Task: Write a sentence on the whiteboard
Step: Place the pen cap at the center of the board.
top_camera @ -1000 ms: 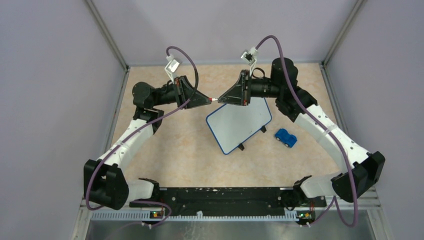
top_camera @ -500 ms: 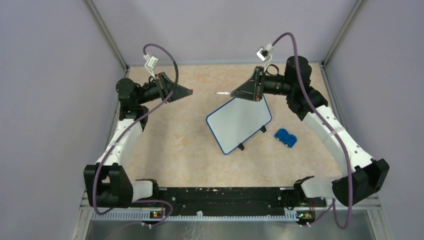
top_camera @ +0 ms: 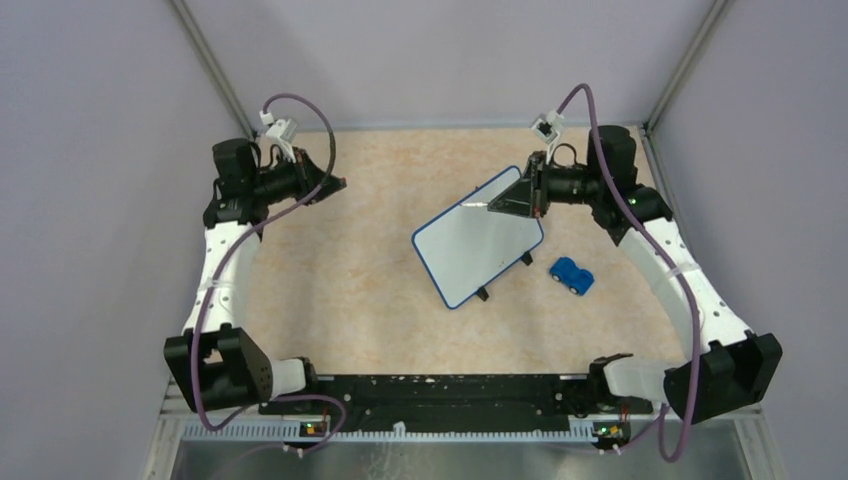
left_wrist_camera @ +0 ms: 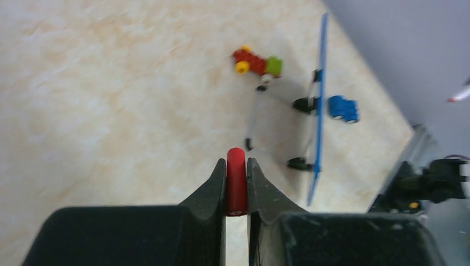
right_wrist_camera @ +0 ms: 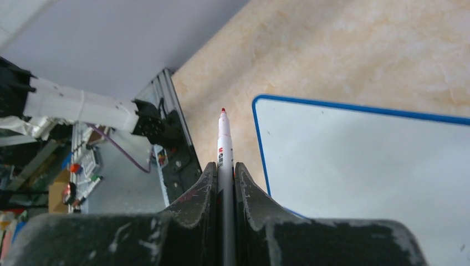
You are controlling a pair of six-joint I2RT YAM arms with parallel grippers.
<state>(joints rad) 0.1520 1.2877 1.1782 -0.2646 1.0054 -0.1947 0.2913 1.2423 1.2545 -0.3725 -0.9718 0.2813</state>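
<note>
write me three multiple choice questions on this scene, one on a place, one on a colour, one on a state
1. In the top view, where is the small blue toy car relative to the white rectangular whiteboard with a blue rim?
A) to its left
B) to its right
C) on top of it

2. What colour is the cylindrical plastic cap in the left gripper?
A) red
B) black
C) green

3. What state is the right gripper in?
A) open and empty
B) shut on the thin white marker pen with a red tip
C) shut on the car

Answers:
1 B, the car sits on the table just right of the board's lower corner.
2 A, the left wrist view shows a red cap between the fingers.
3 B, the right wrist view shows both fingers pressed against the pen's barrel.
</note>
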